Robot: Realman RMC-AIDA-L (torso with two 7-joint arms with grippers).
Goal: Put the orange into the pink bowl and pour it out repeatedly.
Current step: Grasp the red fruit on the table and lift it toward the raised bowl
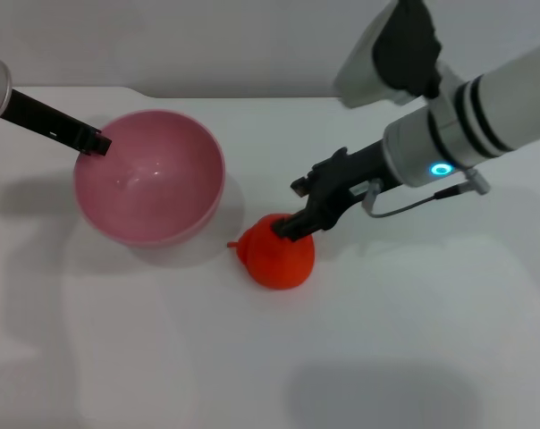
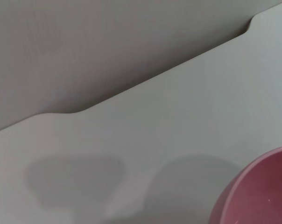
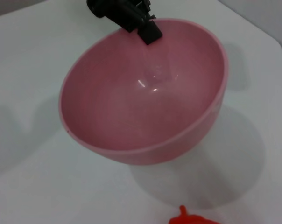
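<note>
Tabletop (image 1: 413, 340): white | pink bowl (image 1: 150, 177): tilted, empty, left tool (image 1: 95, 141) clamped on its far-left rim | orange (image 1: 279, 252): on tabletop just right of bowl, outside it | right tool (image 1: 299, 222): at orange's top, fingers open, not gripping it.
</note>
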